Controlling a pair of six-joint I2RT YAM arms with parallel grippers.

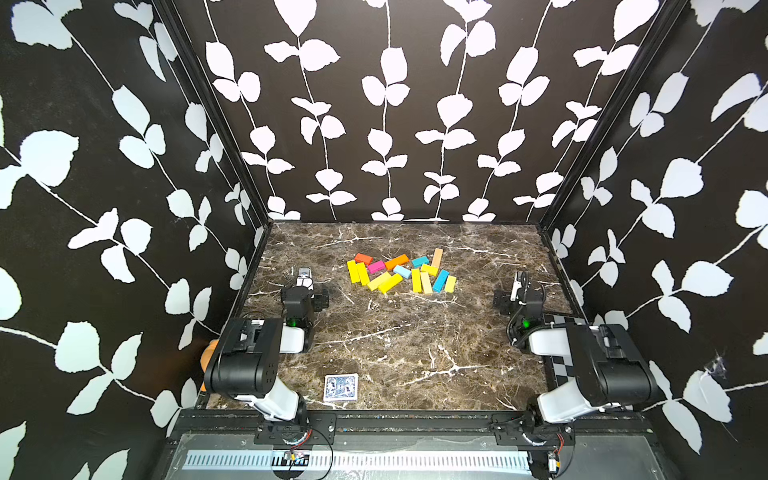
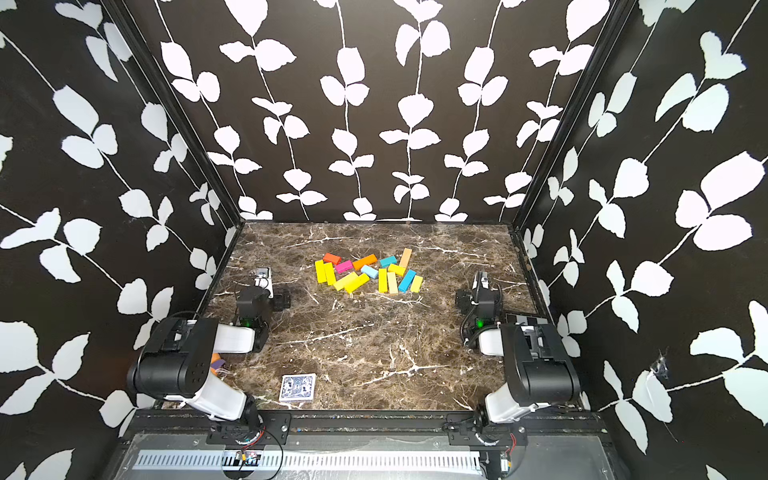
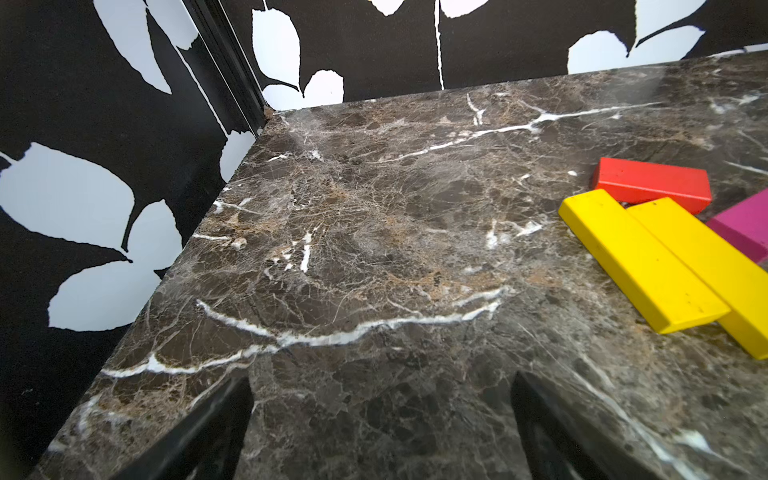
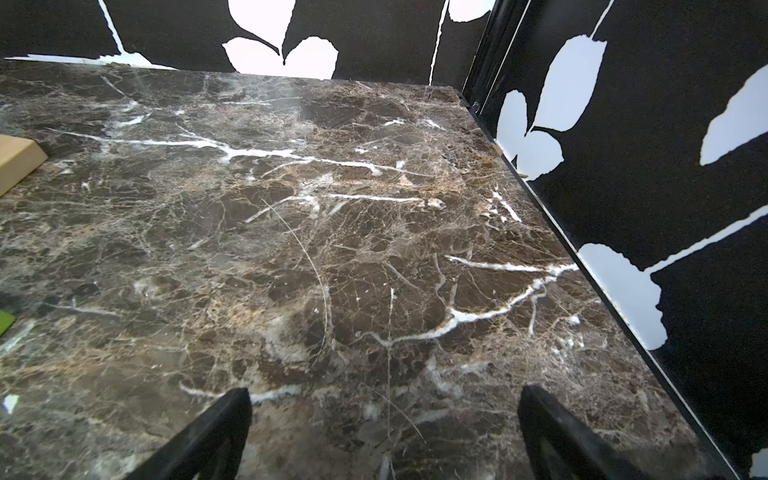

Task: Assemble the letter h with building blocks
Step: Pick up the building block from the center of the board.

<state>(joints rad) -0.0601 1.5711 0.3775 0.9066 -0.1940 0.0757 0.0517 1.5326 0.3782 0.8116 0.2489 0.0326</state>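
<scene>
Left pincer (image 1: 304, 275) hangs low over the left side of the marble surface (image 1: 415, 340), jaws apart, holding nothing. The building blocks (image 1: 395, 262) lie in a loose jumble at centre-rear, between the arms. Right pincer (image 1: 519, 283) is at the right side, jaws apart, empty, clear of the blocks.

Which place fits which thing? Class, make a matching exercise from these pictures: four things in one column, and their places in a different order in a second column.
Things
1. playing card
2. red block
3. tan block
4. left hand

Places
A. far right corner of the block pile
B. open, over bare table, left of the pile
C. alone near the table's front edge
D. far left corner of the pile

Pairs: 1-C, 2-D, 3-A, 4-B
</scene>
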